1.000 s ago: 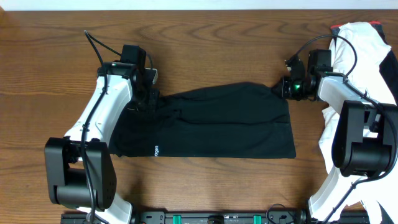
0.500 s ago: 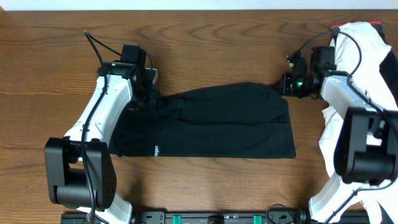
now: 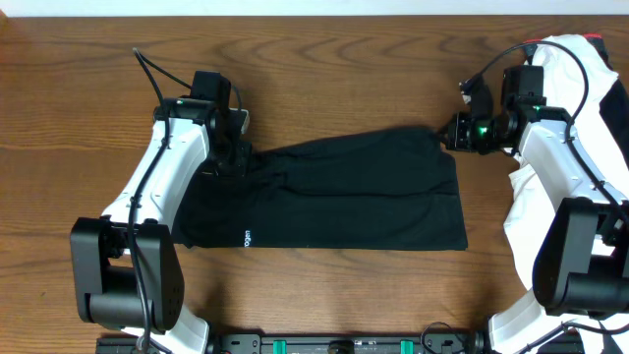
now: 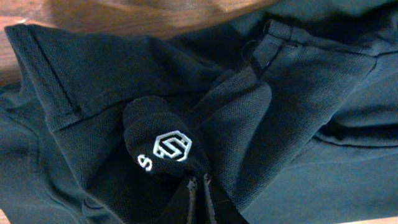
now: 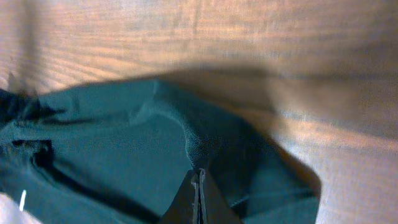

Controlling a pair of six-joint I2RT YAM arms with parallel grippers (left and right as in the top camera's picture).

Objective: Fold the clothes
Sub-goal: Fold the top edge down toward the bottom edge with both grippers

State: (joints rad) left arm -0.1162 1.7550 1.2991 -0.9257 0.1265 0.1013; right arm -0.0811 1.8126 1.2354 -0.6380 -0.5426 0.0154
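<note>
Two far corners of T-shirt [image 3: 334, 197] pinched, left gripper [image 3: 237, 157], right gripper [image 3: 445, 135]

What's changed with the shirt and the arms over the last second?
The right arm shifted slightly right and toward the far edge, its jaws shut on the black T-shirt's far right corner, tugging it along. The left arm, jaws pinching the shirt's left end, and the rest of the shirt stayed put.

The T-shirt [image 3: 334, 192] lies spread across the middle of the desk [image 3: 324, 69], its long side running left to right. The left tool [image 3: 232, 157] sits at its far left corner and the right tool [image 3: 448, 133] at its far right corner. A second garment [image 3: 580, 69] is heaped at the desk's right edge, apart from the T-shirt.
</note>
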